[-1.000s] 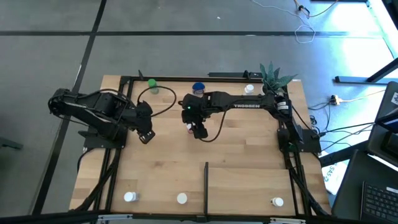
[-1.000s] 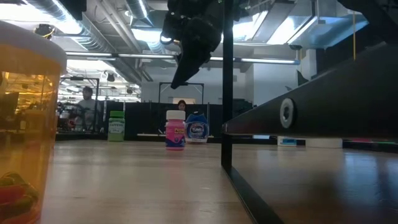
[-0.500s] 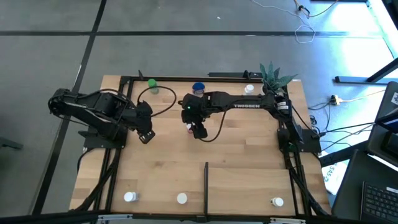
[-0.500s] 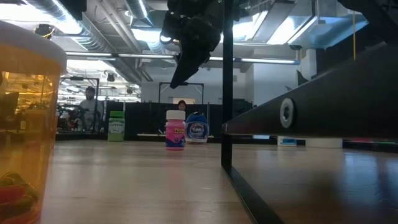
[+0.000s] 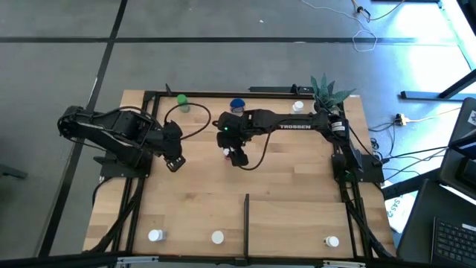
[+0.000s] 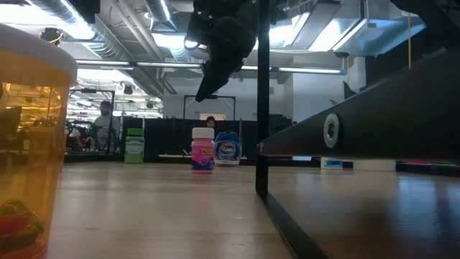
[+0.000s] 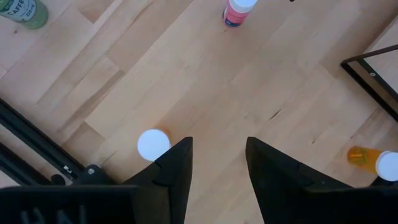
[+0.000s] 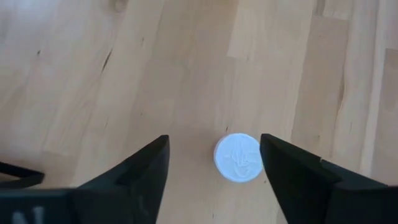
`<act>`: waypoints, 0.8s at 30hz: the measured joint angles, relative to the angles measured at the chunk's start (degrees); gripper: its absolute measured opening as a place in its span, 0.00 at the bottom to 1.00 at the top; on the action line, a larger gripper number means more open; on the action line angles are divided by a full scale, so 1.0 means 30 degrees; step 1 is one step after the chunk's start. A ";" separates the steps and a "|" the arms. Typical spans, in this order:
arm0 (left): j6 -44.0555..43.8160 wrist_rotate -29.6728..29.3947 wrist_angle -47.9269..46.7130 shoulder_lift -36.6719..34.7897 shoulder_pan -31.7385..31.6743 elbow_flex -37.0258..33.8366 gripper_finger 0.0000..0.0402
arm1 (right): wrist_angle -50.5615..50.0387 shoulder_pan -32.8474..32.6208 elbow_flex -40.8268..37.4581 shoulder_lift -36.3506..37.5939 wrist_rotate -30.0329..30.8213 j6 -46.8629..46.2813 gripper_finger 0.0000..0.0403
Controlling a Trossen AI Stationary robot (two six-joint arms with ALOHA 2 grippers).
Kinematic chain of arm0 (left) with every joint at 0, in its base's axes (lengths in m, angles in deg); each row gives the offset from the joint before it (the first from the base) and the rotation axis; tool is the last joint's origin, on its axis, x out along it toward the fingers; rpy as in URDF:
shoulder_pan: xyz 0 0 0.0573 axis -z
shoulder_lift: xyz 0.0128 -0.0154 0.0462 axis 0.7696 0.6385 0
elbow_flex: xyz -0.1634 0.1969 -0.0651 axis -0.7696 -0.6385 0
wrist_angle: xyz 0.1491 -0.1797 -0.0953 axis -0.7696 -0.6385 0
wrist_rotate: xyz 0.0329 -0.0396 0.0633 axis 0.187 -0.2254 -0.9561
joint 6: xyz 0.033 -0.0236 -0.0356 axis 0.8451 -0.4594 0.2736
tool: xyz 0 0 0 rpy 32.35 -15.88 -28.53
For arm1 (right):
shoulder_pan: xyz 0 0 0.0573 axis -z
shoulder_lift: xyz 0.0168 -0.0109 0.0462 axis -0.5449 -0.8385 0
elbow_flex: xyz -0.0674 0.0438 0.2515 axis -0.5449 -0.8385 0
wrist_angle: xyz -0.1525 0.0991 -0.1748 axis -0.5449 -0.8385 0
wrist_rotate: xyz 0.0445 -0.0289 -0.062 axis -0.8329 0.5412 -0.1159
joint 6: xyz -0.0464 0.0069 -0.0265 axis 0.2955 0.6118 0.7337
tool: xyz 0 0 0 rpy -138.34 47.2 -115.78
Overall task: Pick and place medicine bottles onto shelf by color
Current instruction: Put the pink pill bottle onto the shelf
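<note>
The right claw [image 8: 214,165] hangs released above the pink bottle [image 8: 237,157]; probably light, stiff, smooth, best gripped around its white cap.

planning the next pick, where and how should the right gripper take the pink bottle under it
Grip the pink bottle from straight above, around its round white cap. It stands upright with bare wood around it, and the right gripper hangs over it, fingers open either side of the cap.
</note>
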 joint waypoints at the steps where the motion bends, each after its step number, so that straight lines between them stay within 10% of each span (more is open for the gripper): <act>1: -0.0004 0.0000 0.0000 0.0000 0.0000 0.0000 0.36 | 0.0032 0.0000 0.0000 0.0000 -0.0001 0.0110 0.66; 24: -0.0004 -0.0007 0.0123 0.0000 0.0000 0.0000 0.36 | 0.0330 0.0386 0.0022 -0.1769 0.1234 -0.0042 0.70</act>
